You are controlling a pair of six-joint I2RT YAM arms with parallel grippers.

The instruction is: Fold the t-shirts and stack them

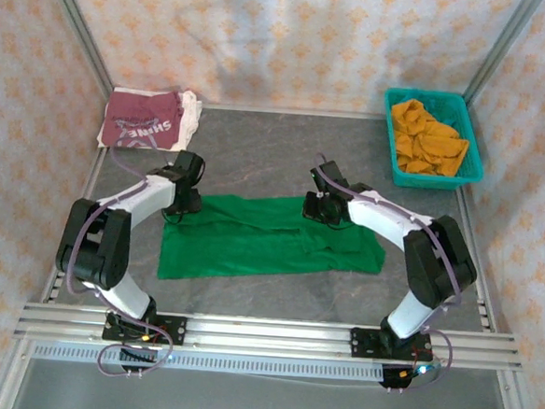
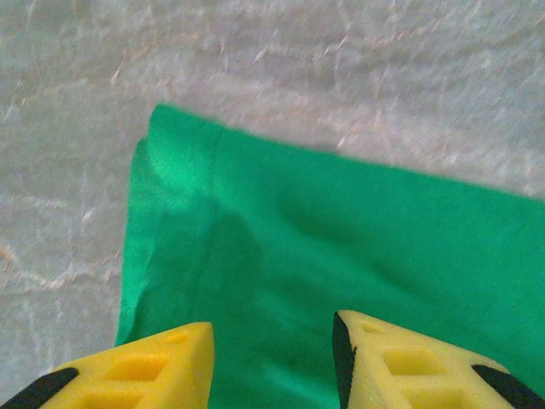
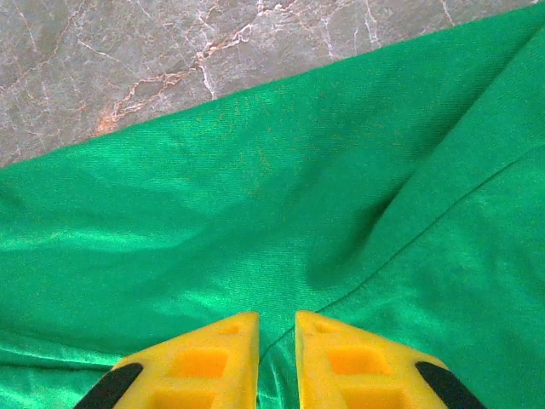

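Overhead: maroon t-shirt (image 1: 147, 121), seemingly folded, far left.

Mid-table (image 1: 258, 138), toward the front: spread t-shirt (image 1: 270, 242), laid flat, long way running left to right. Over its back left corner, left gripper (image 1: 181, 207); over its back edge, right of the middle, right gripper (image 1: 321, 213). In the back left corner, folded t-shirt (image 1: 147, 121), well apart from the spread one. In the back right corner, basket (image 1: 428, 183), with a heap of cloth (image 1: 427, 140) in it. Along the front edge, rail (image 1: 263, 335), with both arm bases on it, one near each end of the spread t-shirt. Seen from the left wrist, cloth under the fingertips, shirt corner ahead to the left, table beyond. Seen from the right wrist, cloth below, its edge ahead, table behind that.
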